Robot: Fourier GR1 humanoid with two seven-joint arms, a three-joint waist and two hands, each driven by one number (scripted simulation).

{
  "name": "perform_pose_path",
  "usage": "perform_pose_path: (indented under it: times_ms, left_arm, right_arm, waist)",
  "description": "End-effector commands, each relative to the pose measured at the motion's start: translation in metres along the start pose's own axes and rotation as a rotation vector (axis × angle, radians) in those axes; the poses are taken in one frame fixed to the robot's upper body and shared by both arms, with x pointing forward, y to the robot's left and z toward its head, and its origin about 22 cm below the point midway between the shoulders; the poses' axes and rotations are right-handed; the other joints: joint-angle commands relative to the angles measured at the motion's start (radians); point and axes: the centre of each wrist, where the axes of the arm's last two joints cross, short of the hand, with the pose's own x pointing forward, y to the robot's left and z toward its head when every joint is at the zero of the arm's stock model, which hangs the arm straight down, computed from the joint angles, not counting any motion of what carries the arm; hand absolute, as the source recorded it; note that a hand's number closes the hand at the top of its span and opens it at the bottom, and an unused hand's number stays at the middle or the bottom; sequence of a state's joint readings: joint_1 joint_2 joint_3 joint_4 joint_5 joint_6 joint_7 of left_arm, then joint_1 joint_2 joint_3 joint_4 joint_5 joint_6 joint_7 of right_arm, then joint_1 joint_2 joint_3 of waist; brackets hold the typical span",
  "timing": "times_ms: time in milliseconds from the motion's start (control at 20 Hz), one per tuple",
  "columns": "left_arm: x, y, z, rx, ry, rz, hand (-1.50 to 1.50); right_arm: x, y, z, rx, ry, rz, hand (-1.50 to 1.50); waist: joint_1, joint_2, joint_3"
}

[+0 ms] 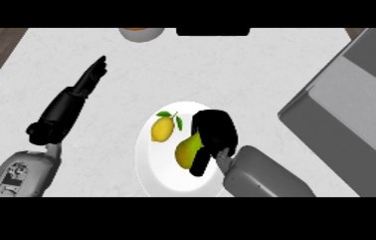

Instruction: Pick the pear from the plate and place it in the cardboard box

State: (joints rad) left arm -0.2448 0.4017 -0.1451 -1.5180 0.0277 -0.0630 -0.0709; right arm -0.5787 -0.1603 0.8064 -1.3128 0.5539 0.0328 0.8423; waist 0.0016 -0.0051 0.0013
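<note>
already the black right hand (214, 132) curls round the yellow-green pear (187, 150) on the round white plate (158, 177); smooth, firm, probably slippery, so its broad belly suits gripping best.

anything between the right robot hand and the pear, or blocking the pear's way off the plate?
Nothing visible. The right robot hand is already on the pear, fingers curled over its right side. The lemon lies up-left of it on the plate, apart. No cardboard box is identifiable, so that path can't be judged.
</note>
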Motion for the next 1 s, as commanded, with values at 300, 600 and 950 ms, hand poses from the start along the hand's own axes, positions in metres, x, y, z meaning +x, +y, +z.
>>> perform_pose_path:
  times_ms: [300, 600, 950]
  left_arm:
    - [0.003, 0.007, 0.000, 0.011, 0.008, -0.009, 0.00]
    - [-0.001, 0.002, -0.009, 0.037, 0.015, 0.012, 0.00]
    - [-0.002, 0.016, 0.010, 0.024, 0.019, -0.001, 0.00]
  right_arm:
    - [-0.045, -0.053, 0.016, -0.291, -0.375, 0.179, 1.50]
    - [-0.050, -0.098, 0.062, -0.467, -0.433, 0.237, 1.50]
    - [-0.068, -0.160, 0.099, -0.707, -0.206, -0.031, 1.50]
  waist:
    - [-0.005, 0.002, -0.001]
    - [-0.022, 0.001, -0.002]
    - [-0.031, -0.007, -0.001]
